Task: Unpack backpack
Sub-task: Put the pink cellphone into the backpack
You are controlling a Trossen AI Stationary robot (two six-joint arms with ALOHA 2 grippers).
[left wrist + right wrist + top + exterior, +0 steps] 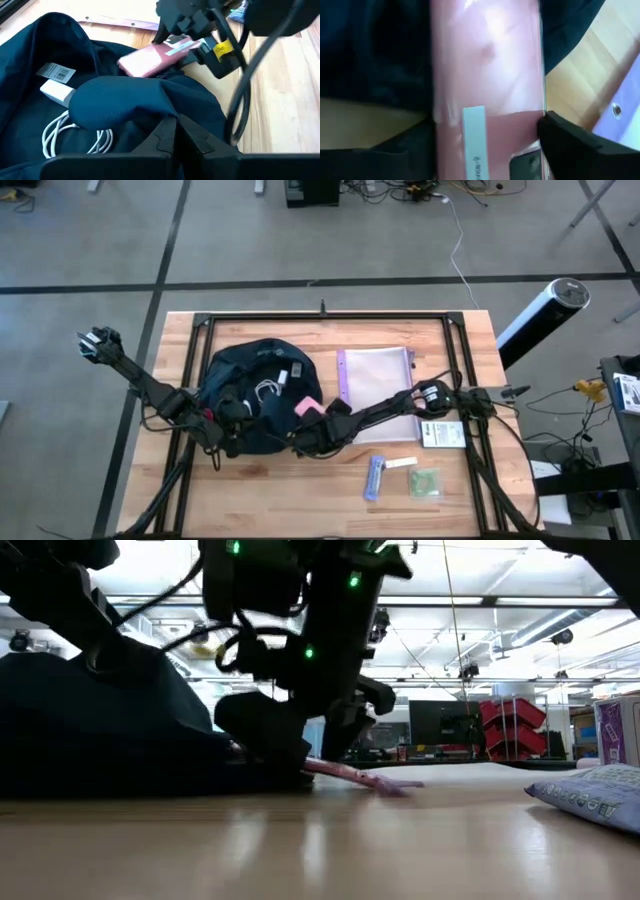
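The dark navy backpack [250,385] lies on the table's left half with its mouth open, showing a white charger [56,91] and a white cable [60,132] inside. My left gripper [175,132] is at the backpack's near side, shut on its fabric. My right gripper [318,422] reaches in from the right to the backpack's right edge and holds a flat pink packet [308,408] with a white label. The low view shows the zip pouch's purple edge beside the bag [100,730]. My left gripper pinches the navy fabric at the rim of the backpack's opening [167,112] between its two shut fingers; the bag rests on the table. My right gripper pinches the pink packet [487,75] across its width, one finger [405,147] on each long edge. The packet slants down, its free end [400,783] over the backpack's edge.
A clear purple-edged zip pouch [380,385] lies flat right of the backpack. Near the table's front right are a card [443,435], a purple packet [374,477], a white strip [400,463] and a green packet [425,483]. A black frame [320,317] borders the table.
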